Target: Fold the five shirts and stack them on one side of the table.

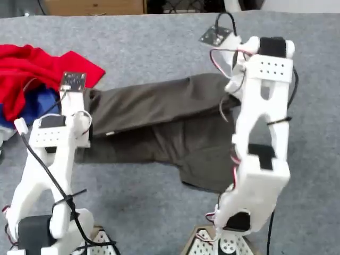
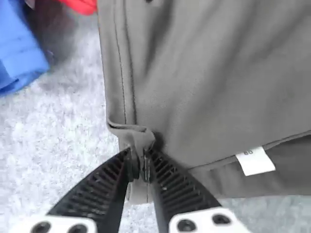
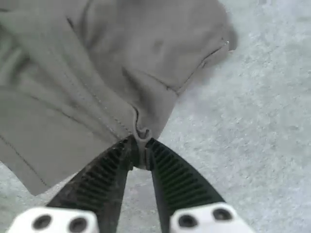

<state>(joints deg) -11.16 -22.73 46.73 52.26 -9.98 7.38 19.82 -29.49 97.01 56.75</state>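
My left gripper (image 2: 139, 164) is clamped on the olive shirt's (image 1: 159, 122) hem and my right gripper (image 3: 141, 149) on its far edge. It lies mid-table (image 1: 159, 42), partly doubled. A red shirt (image 1: 32, 69) and a blue shirt (image 1: 37, 103) lie heaped at the left edge, so I judge the stack unstarted.

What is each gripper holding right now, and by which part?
Both hold the dark olive-grey fabric shirt: the left gripper pinches a folded hem corner near the white label; the right gripper pinches a seamed edge at the opposite end.
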